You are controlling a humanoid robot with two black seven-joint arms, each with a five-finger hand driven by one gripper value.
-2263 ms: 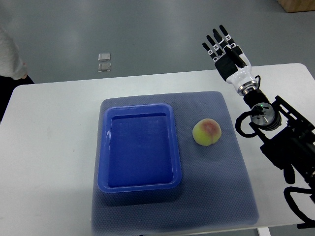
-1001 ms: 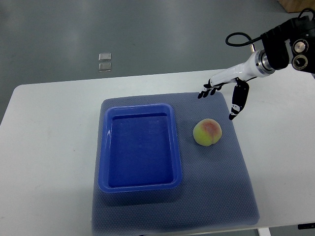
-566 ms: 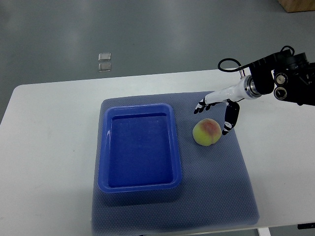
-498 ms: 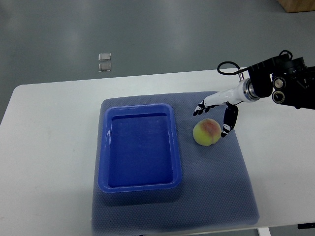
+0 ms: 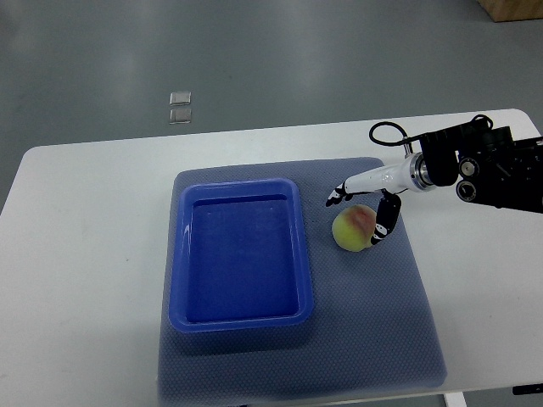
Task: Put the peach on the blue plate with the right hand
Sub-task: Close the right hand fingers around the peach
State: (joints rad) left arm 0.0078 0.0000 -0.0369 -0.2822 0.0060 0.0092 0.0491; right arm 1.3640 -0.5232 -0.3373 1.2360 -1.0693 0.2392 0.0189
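A yellow-green peach (image 5: 354,228) with a red blush lies on the blue-grey mat (image 5: 373,314), to the right of the blue plate (image 5: 240,252), a deep rectangular tray that holds nothing. My right hand (image 5: 356,216) comes in from the right edge and hangs over the peach. Its fingers (image 5: 335,197) reach past the peach's far side and the thumb (image 5: 383,222) stands at its right side. The hand is open around the fruit, not closed on it. The left arm does not show.
The mat covers the middle of a white table (image 5: 85,254). Two small clear squares (image 5: 179,106) lie on the grey floor beyond the table's far edge. A brown box corner (image 5: 513,8) shows at the top right.
My right hand swung down from upright beyond the table's far edge, moved left and lower, and now straddles the peach. The peach and the plate have not moved.
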